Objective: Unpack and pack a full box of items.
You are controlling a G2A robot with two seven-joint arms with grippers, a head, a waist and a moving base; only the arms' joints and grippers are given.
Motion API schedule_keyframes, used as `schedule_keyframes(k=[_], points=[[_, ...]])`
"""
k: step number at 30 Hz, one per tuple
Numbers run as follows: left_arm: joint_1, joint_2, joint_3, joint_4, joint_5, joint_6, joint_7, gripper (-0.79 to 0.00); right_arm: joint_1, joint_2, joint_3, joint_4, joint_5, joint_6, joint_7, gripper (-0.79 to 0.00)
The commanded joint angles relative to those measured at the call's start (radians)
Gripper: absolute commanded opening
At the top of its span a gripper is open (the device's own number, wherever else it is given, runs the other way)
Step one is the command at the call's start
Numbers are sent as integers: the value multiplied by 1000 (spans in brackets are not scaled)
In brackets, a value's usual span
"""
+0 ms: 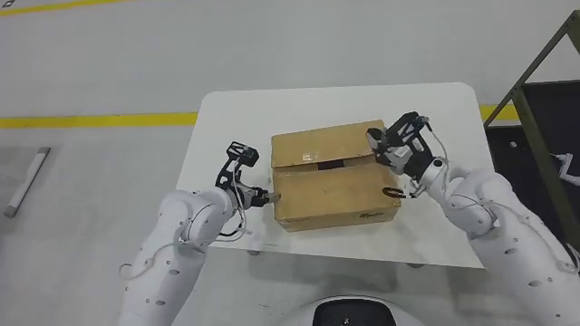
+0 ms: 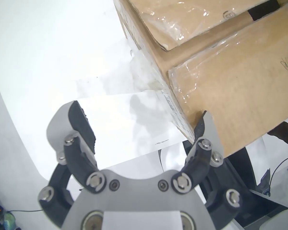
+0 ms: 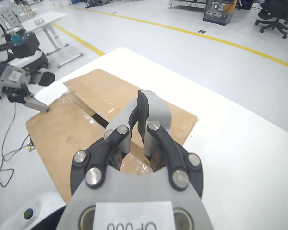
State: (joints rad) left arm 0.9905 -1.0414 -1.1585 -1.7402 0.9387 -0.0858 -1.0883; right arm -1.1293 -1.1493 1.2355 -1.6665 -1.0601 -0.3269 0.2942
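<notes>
The left gripper [image 2: 140,116], spread wide, has one finger [image 2: 205,130] touching the near left corner of the box [image 1: 335,177]. The box sits mid-table [image 1: 236,113] with its flaps down, its long axis and centre seam running left to right. Beyond, the right gripper [image 3: 140,111], pinched together on nothing visible, hangs over the box's far right end.

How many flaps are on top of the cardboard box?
2: the far flap and the near flap, meeting at a narrow gap. Inner flaps may be hidden beneath.
</notes>
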Motion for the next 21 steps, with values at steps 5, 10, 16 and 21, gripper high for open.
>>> schedule_keyframes(k=[5, 10, 16, 21], points=[[5, 3, -26, -19, -10, 5, -10, 0, 21, -17, -92, 90, -114, 47, -62, -785], [35, 13, -82, -68, -25, -7, -39, 0, 33, -27, -124, 115, -111, 65, -62, -785], [109, 28, -176, -122, -6, 52, -82, 0, 34, -32, -131, 118, -116, 75, -61, -785], [109, 28, -176, -122, -6, 52, -82, 0, 32, -35, -129, 122, -118, 76, -61, -785]])
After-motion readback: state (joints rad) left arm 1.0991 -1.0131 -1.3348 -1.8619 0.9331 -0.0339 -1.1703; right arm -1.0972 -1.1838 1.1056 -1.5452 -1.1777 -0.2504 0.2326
